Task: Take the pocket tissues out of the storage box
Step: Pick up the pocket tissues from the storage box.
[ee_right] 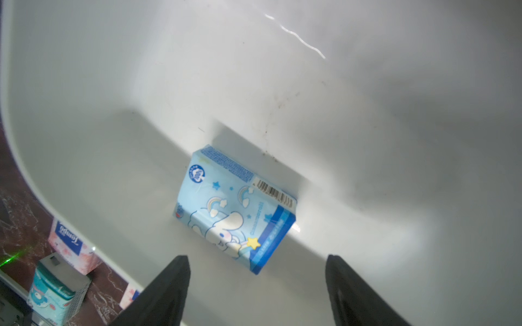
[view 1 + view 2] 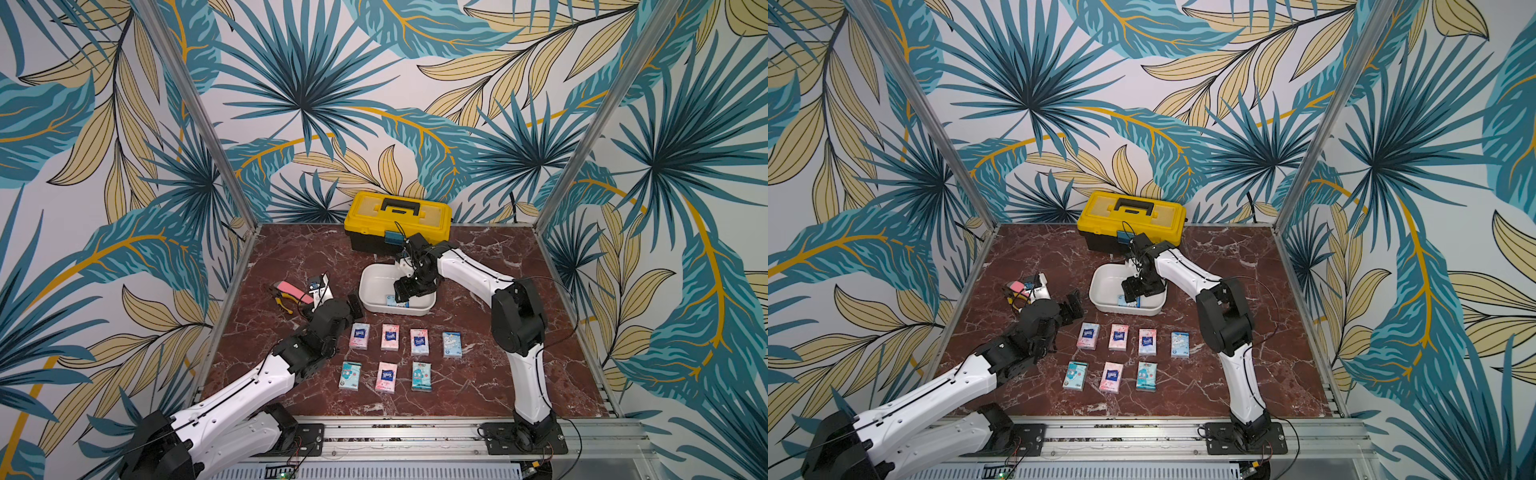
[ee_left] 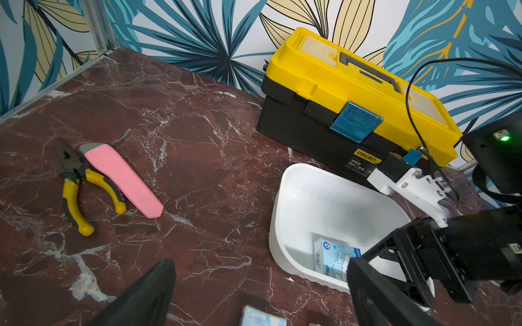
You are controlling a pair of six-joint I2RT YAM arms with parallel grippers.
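**One packet in the box, seven out on the desk**

The right jaws hang inside the storage box (image 2: 376, 284), centre of both top views, spread apart and gripping nothing. Just ahead of them in the right wrist view lies a light blue pocket tissue packet (image 1: 234, 209), at the foot of the box's wall, untouched. Seven more pocket tissues (image 2: 390, 337) sit on the desk (image 2: 478, 374) below the box, in a row of four and a row of three. The left jaws hover wide open and empty, just left of the box. Upper centre stands the yellow-lidded toolbox (image 2: 397, 216). Over at the left, pliers (image 3: 76, 183) and a pink tool (image 3: 124, 180) lie touching.
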